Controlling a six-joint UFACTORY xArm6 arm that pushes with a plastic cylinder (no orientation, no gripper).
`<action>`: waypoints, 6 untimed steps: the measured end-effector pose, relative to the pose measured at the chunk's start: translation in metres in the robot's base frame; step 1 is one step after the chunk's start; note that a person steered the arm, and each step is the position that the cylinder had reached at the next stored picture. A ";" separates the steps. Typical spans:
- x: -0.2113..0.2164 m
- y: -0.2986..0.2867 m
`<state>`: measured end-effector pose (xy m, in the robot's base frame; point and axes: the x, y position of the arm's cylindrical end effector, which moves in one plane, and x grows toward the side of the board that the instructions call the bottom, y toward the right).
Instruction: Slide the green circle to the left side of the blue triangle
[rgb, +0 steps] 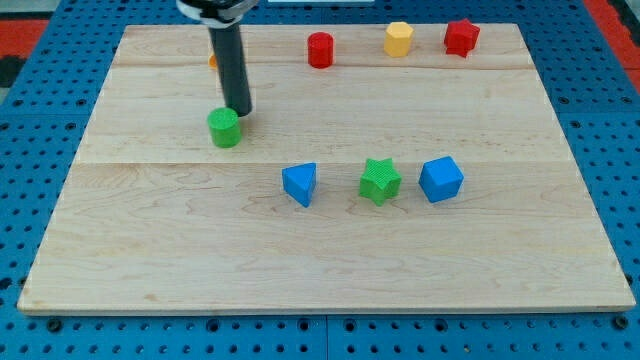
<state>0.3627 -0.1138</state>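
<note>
Your arm comes down from the view's top as a straight dark rod (229, 65), nearly upright, and its upper end meets a light grey mounting at the frame edge. There is no pincer on this rig to open or close; the rod simply ends in my tip (240, 112), which rests on the wooden surface (330, 250).

Take the green circle (224, 127) as your landmark. My tip stands just behind it, toward the view's top and slightly to the view's right, so close that you cannot tell whether they touch. A small orange block (212, 61) sits farther toward the top from the green circle, mostly hidden behind the rod, and its shape cannot be made out.

The blue triangle (299, 184) lies to the view's right of the green circle and nearer the bottom, well apart from it. Beyond the triangle, farther right, come a green star (380, 181) and then a blue cube (441, 179), all in one row.

Toward the top right of the green circle, along the far edge, stand a red cylinder (320, 49), a yellow hexagonal block (399, 39) and a red star (461, 37).
</note>
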 end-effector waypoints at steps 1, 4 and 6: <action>0.018 -0.017; 0.023 -0.065; 0.080 -0.031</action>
